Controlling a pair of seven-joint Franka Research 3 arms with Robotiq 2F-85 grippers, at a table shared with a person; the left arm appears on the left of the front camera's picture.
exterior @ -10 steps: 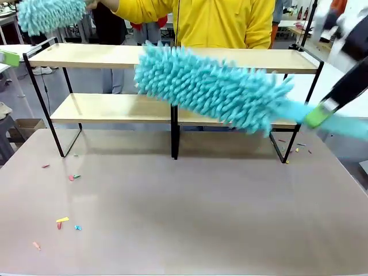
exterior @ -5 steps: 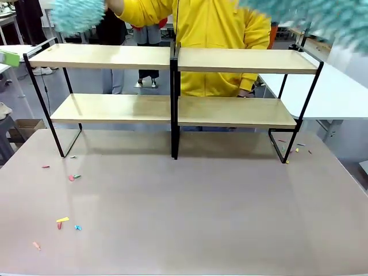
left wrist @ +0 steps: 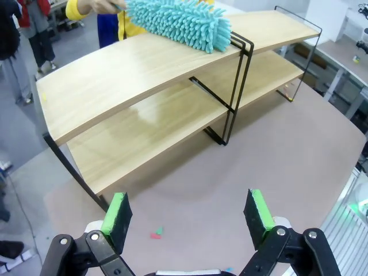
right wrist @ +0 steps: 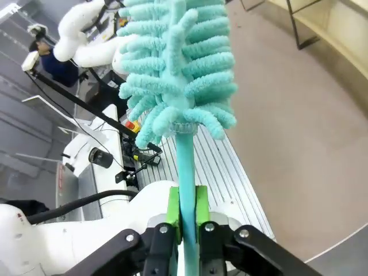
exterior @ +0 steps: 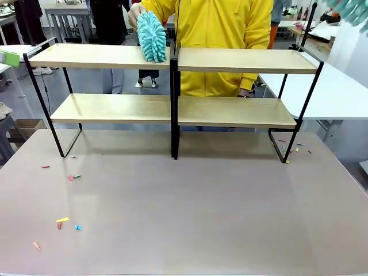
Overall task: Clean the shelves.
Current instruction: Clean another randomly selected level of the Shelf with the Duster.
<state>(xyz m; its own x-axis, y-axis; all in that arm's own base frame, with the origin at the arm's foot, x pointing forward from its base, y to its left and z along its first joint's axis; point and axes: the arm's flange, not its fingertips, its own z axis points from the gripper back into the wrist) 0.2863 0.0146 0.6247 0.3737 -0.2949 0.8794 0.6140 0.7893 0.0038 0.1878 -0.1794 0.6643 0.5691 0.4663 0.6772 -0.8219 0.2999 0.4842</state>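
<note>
**Two dusters up, one on the top board**

My right gripper (right wrist: 187,221) is clamped on a teal duster (right wrist: 175,69), its handle running straight up between the pads. My left gripper (left wrist: 190,215) hangs with jaws wide, nothing between them. The person's hand (exterior: 135,14) lays a second duster (exterior: 152,36) crosswise on the upper left board of the shelves (exterior: 172,109), which stand across the far side of the table (exterior: 184,218).

1. No words, numbers or signs are showing clearly enough to read in any view.
</note>
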